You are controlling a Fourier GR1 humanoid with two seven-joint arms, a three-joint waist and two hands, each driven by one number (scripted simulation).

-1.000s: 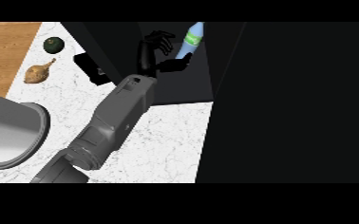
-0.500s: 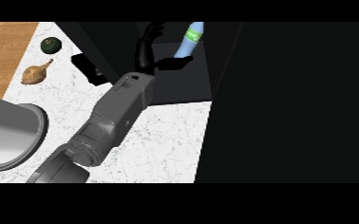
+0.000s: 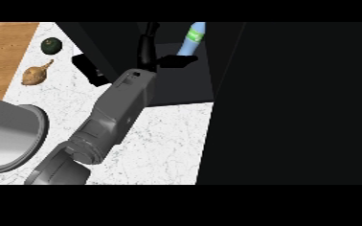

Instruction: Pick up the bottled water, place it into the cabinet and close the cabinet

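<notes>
L hand (image 3: 146, 52) is reaching up from the lower left into the dark cabinet (image 3: 180, 84), fingers pointing straight up and thumb sticking out to the right, so it's spread open w/ nothing in its grasp. Bottled water (image 3: 193, 37), pale blue w/ a green label, is sitting tilted inside the cabinet, just beside the thumb tip; can't tell if they're touching. On the white counter (image 3: 166, 143) at left, a green fruit (image 3: 51, 45), a tan bulb (image 3: 37, 74) and a grey bowl (image 3: 17, 134) are lying well apart from the hand.

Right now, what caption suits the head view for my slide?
The robot's left hand, open, beside the water bottle inside the dark cabinet.
</notes>
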